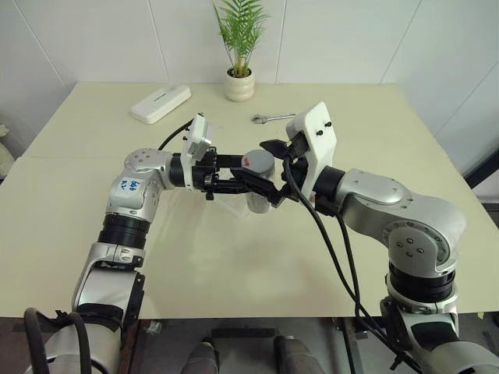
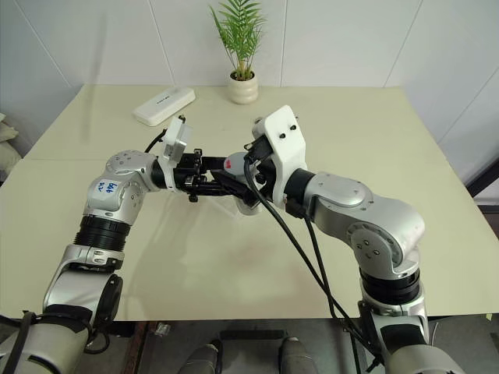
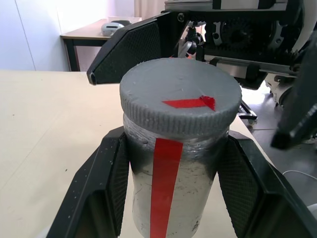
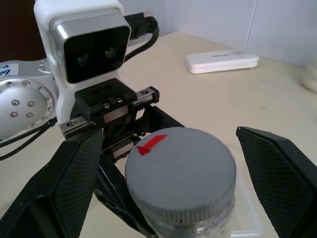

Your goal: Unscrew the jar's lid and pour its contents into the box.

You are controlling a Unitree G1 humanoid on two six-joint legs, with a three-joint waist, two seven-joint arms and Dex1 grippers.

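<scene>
1. One jar point(image 3: 173, 183), silvery, with a red strip down its side, upright and held above the table point(image 1: 234, 257) between the two arms. Its contents are hidden by the metal wall and the closed top.
2. One lid point(image 3: 181, 101), grey, ribbed rim, red mark on top, seated on the jar.
3. Left gripper point(image 1: 238, 181) clenched on the jar's body, below the lid; a finger point(image 3: 106, 193) presses each side.
4. Right gripper point(image 4: 185, 168) spread wide, one finger point(image 4: 282, 168) on either side of the lid, both apart from it.
5. One box point(image 4: 247, 208), clear plastic, on the table under the jar; a corner shows just beside the jar. What it holds, cannot tell.
6. One white pot point(image 1: 239, 86) with a green plant, at the table's far edge, well beyond the jar.
7. One white case point(image 1: 161, 104), far-left of the jar, near the pot.
8. One wrench point(image 1: 271, 118), beyond the jar, just right of the pot.
</scene>
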